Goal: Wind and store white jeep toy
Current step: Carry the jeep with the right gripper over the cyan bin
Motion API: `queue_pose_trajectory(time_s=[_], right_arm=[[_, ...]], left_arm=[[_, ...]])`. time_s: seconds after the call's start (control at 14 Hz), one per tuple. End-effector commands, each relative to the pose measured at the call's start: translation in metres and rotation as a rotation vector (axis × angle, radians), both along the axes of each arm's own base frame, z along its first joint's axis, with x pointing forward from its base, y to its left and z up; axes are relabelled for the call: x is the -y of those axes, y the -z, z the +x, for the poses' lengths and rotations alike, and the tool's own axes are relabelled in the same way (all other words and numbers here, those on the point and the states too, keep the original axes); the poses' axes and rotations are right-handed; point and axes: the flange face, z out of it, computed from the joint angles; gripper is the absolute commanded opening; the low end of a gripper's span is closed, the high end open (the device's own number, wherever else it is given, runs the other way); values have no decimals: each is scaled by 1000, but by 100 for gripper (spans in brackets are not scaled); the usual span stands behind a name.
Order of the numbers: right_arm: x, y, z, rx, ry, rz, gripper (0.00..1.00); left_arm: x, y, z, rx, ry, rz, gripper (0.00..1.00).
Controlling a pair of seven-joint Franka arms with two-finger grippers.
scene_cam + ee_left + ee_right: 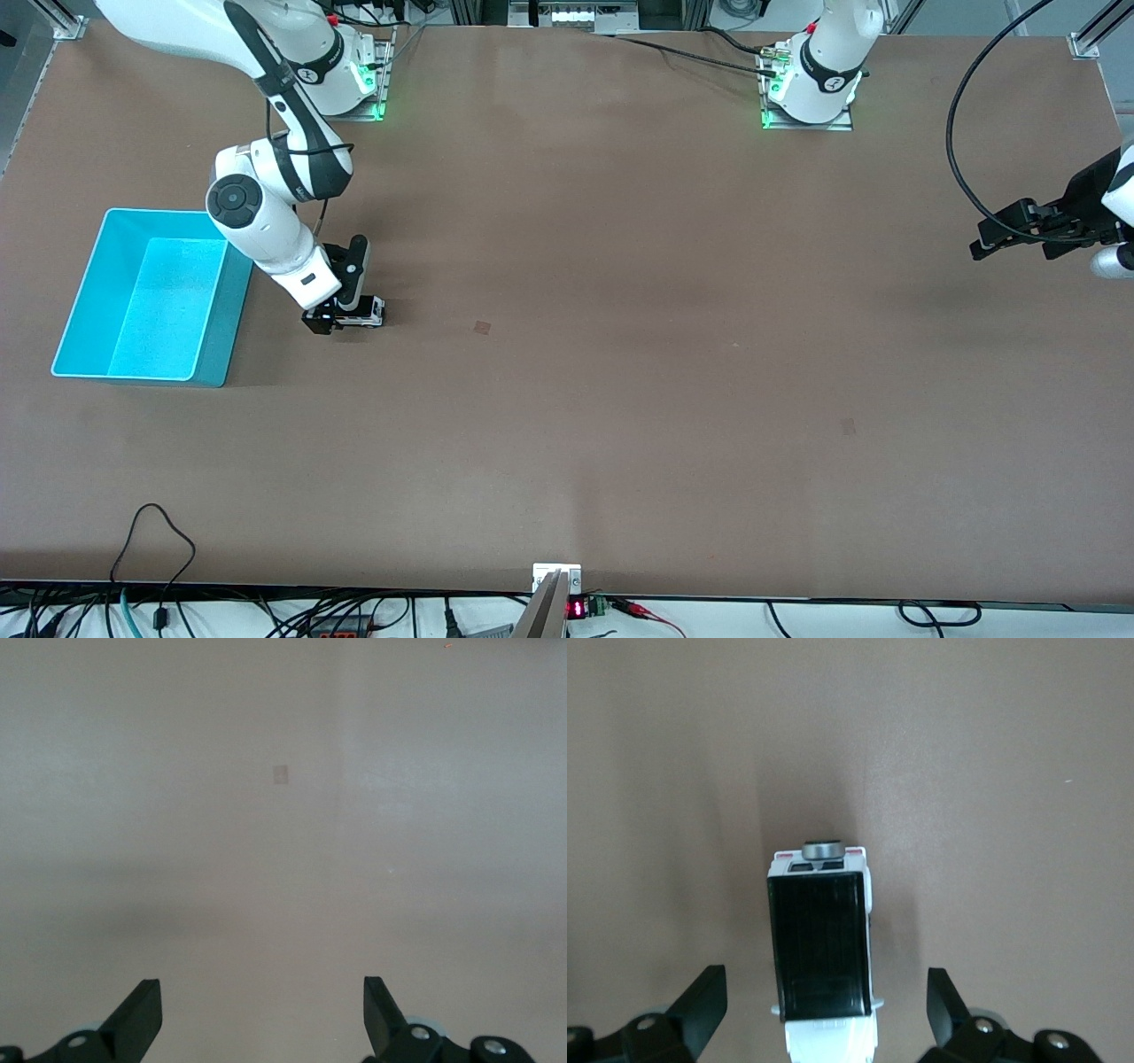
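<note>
Beside the turquoise bin (89, 301), the right tool (344, 316) straddles the white jeep toy (363, 312), fingers spread, ungripped; winding and storing remain; left tool (1001, 235) waits open.

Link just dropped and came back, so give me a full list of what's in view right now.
jeep: 1, white with black roof, on the table beside the bin, between the right gripper's open fingers.
bin: 1, turquoise, at the right arm's end of the table.
table: 1, brown.
right gripper: 1, black, open, down around the jeep.
left gripper: 1, black, open, waiting over the left arm's end of the table.
</note>
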Motion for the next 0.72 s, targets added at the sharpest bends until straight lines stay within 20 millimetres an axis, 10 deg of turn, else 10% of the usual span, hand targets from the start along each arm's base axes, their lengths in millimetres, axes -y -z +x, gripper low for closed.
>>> queue_pose_trajectory(time_s=[0.0,0.21,0.43,0.64], right_arm=[[-6,14,1,1,-28,9,100],[-8,25,-1,-10,-31,14,100],[-7,26,-1,-13,-6,17,28],[-6,25,0,-9,9,20,0]], left_arm=[[1,-1,-5,2,1,28,100],[3,-1,-6,3,-3,27,100],[4,-1,-9,-5,-11,26,100],[4,-1,-10,-13,-5,26,100]])
